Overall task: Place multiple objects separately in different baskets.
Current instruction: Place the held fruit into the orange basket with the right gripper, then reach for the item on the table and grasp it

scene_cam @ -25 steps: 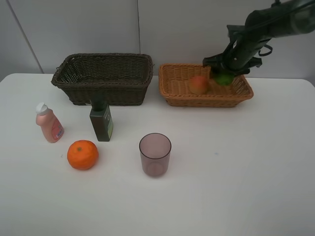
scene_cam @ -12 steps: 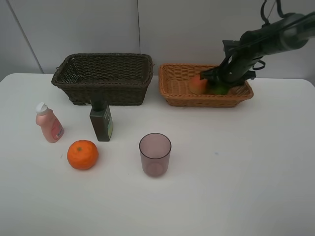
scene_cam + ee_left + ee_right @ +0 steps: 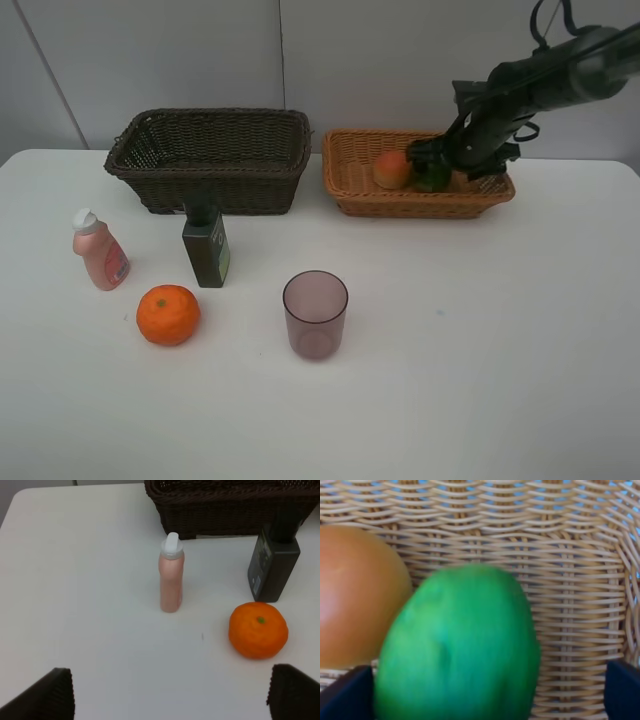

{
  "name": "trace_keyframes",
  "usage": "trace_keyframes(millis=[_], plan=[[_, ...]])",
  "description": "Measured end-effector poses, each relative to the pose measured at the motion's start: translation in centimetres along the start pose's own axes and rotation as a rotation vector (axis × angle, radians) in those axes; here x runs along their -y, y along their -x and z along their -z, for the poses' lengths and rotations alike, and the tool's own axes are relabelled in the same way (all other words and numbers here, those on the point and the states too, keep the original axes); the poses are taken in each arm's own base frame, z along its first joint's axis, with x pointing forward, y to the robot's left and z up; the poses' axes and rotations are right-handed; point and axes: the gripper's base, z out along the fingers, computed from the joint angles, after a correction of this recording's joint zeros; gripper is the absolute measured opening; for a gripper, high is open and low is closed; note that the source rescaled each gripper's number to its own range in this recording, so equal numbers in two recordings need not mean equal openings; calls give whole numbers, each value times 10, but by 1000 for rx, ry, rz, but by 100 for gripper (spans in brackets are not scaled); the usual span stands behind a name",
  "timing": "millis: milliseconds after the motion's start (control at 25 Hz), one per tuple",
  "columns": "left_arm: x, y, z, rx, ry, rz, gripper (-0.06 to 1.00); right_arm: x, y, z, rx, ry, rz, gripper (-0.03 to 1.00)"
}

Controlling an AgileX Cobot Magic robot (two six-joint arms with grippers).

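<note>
The green lime (image 3: 460,645) lies in the light tan basket (image 3: 350,185) next to the peach (image 3: 391,169), which also shows in the right wrist view (image 3: 355,595). My right gripper (image 3: 440,172) is low inside this basket, over the lime. In the right wrist view the right gripper (image 3: 482,692) is open, its fingertips wider than the lime. The orange (image 3: 168,315), pink bottle (image 3: 100,250), dark green bottle (image 3: 206,245) and purplish cup (image 3: 315,313) stand on the table. My left gripper (image 3: 170,695) is open and empty, high above the table.
The dark brown basket (image 3: 210,155) stands at the back left, just behind the dark green bottle; nothing shows inside it. The white table (image 3: 480,350) spreads to the front and right. A grey wall rises behind both baskets.
My right gripper came down with the lime from above the tan basket's rim to its floor. The peach shifted slightly left. The other objects have not moved.
</note>
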Motion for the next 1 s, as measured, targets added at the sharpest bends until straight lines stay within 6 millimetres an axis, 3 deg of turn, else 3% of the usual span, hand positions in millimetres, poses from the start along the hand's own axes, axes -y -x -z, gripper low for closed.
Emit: trace_keyframes(millis=[520, 1000], plan=[[0, 0, 0, 0, 0, 0, 100, -17, 8, 67, -69, -19, 30, 97], [0, 0, 0, 0, 0, 0, 100, -64, -9, 147, -193, 1, 136, 97]])
